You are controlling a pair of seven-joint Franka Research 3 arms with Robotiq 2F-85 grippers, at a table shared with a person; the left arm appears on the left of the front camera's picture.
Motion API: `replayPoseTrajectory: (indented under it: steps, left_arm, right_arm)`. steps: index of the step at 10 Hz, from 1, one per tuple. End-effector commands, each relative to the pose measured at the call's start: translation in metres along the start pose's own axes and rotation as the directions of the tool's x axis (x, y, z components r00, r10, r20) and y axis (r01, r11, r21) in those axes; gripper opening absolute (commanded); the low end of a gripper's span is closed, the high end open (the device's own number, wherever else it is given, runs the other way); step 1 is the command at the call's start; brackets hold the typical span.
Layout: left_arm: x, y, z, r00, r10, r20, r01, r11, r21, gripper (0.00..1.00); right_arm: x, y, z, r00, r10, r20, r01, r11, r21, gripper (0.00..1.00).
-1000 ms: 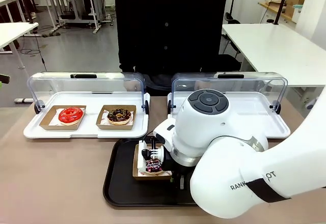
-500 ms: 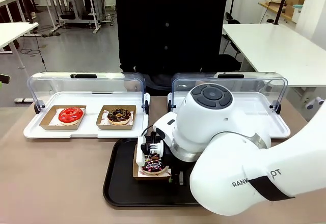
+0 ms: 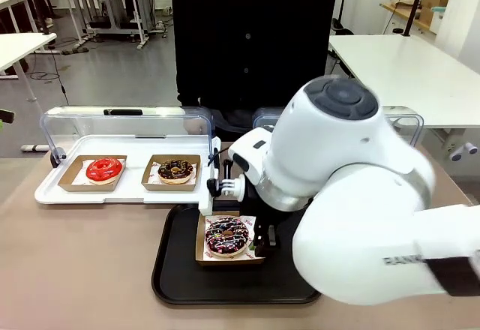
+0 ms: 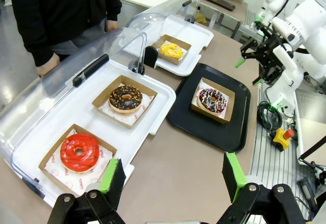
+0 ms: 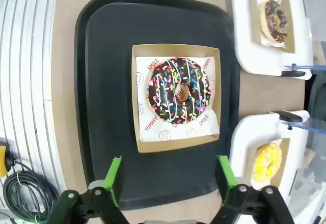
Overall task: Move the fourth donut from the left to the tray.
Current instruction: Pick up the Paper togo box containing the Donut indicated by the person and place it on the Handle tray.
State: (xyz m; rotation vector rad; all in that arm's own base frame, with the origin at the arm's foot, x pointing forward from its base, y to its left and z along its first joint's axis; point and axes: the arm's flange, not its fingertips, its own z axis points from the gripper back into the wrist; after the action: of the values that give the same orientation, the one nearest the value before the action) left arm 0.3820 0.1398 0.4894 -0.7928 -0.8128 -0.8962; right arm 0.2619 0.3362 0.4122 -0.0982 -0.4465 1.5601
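**Four donuts, four boxes, one on the black tray**

Four donuts sit on the worktop, each in its own small brown cardboard box. The fourth donut (image 5: 179, 97), dark chocolate with pink and white drizzle and coloured sprinkles, lies in its box (image 5: 175, 51) on the tray (image 5: 102, 81), near the tray's middle. The paper liner under it reads "YUMMY" and "SMILE" in red along its edges, with small smiley faces.

Two white display trays with raised clear lids stand along the far side of the worktop. The left display tray (image 3: 52, 193) holds two boxes: a red donut (image 3: 103, 169) toward its left end and a chocolate donut with yellowish crumbs (image 3: 176, 169) toward its right end. The right display tray (image 4: 196, 61) holds one box with a yellow donut (image 4: 171, 50).

The right gripper (image 5: 167, 175) hangs above the tray, its fingers spread wide with nothing between them, clear of the box. The left gripper (image 4: 172, 175) is over the near left part of the worktop, its fingers apart and empty too.

A person in dark clothes stands at the far edge.
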Motion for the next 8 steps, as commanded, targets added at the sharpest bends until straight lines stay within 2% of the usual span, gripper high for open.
replayPoseTrajectory:
  steps: [1,3,4,8]
  left_arm:
    - [0.002,0.0,0.001,1.0,-0.014,0.02,0.014,1.0,-0.006,1.0]
    - [0.002,0.0,0.001,1.0,-0.014,0.02,0.014,1.0,-0.006,1.0]
    - [0.002,0.0,0.001,1.0,-0.014,0.02,0.014,1.0,-0.006,1.0]
    - [0.002,0.0,0.001,1.0,-0.014,0.02,0.014,1.0,-0.006,1.0]
  right_arm:
    - [-0.076,0.049,0.013,0.999,0.015,0.03,-0.016,0.999,0.032,1.0]
    - [-0.08,0.044,0.013,0.999,0.018,0.027,-0.02,0.996,0.081,1.0]
    - [-0.004,-0.004,0.017,1.0,0.0,0.008,0.0,1.0,0.003,1.0]
    - [-0.004,-0.004,0.017,1.0,0.0,0.008,0.0,1.0,0.003,1.0]
